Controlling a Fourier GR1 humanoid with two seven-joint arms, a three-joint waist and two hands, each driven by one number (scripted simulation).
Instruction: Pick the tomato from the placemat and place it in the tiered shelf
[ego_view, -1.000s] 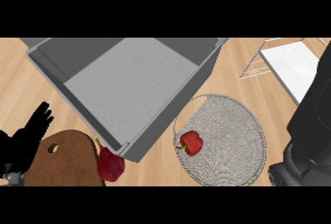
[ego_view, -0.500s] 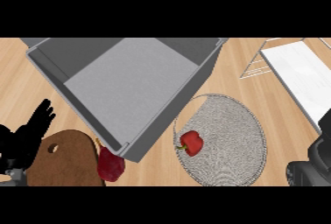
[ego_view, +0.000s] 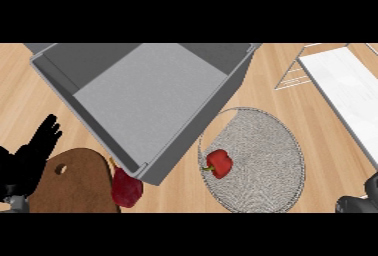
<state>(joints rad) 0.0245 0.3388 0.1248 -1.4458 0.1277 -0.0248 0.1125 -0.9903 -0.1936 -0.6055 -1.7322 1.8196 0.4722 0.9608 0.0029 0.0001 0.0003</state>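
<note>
The tomato (ego_view: 219, 163), red with a small green stem, lies on the left part of the round grey woven placemat (ego_view: 273, 165). A white tiered shelf (ego_view: 347, 90) on a thin wire frame runs along the right edge. Only a dark part of my right hand (ego_view: 359, 202) shows in the lower right corner, well to the right of the tomato and apart from it. At the left edge rests my left hand (ego_view: 29, 157), open with its fingers up, far from the placemat and holding nothing.
A large grey open box (ego_view: 148, 95) fills the upper middle, its near corner close to the placemat's left rim. A brown wooden cutting board (ego_view: 74, 185) lies at the lower left, with a dark red fruit (ego_view: 127, 188) at its right edge.
My right arm has drawn back toward the lower right corner, uncovering the shelf along the right edge. The tomato and my left hand have stayed put.
</note>
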